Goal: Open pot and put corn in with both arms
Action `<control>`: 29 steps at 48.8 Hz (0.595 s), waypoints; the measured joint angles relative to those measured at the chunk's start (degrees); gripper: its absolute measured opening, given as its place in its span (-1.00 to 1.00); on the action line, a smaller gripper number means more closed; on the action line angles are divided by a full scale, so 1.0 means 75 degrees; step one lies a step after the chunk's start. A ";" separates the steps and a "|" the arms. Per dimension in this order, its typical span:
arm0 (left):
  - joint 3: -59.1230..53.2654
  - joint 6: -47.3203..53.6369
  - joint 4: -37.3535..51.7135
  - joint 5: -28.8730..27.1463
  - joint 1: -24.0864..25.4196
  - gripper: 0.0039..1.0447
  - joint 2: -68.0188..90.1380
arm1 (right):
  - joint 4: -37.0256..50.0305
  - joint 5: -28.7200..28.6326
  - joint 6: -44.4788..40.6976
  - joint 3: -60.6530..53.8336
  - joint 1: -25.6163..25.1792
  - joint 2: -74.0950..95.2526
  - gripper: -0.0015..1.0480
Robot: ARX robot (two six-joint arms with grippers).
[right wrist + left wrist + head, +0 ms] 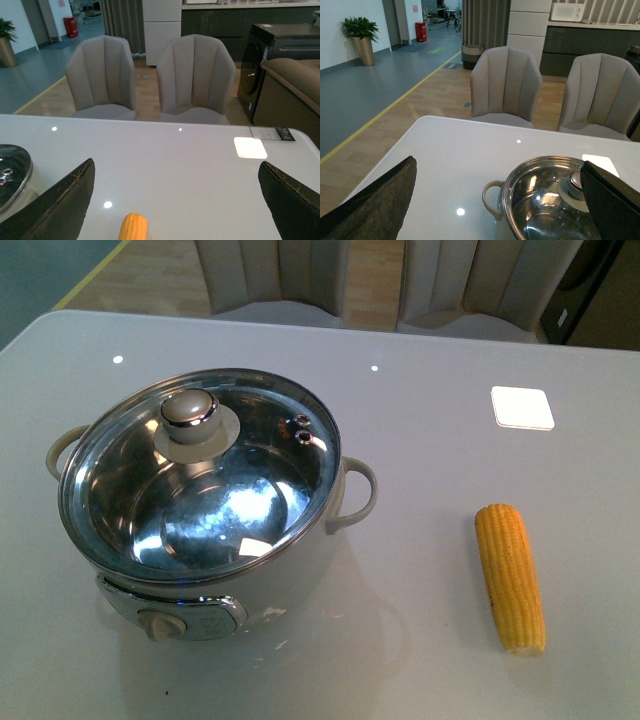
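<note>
The cream-white pot (300,570) stands on the left half of the table, its glass lid (250,470) on it and the lid's knob (190,412) toward the back left. The corn (510,578) lies flat on the right half, apart from the pot. Neither arm shows in the front view. In the left wrist view my left gripper (497,167) is open above the table, with the pot (540,205) and its lid knob (576,180) by one finger. My right gripper (175,165) is open too, and the tip of the corn (133,227) shows below, between its fingers.
A white square pad (522,407) lies at the back right of the glossy white table (420,440). Two grey chairs (280,280) stand behind the far edge. A dark appliance (272,55) and a brown sofa (295,80) are off to the right.
</note>
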 joint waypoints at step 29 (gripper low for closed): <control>0.0000 0.0000 0.0000 0.0000 0.0000 0.87 0.0000 | 0.0000 0.0000 0.0000 0.0000 0.0000 0.0003 0.83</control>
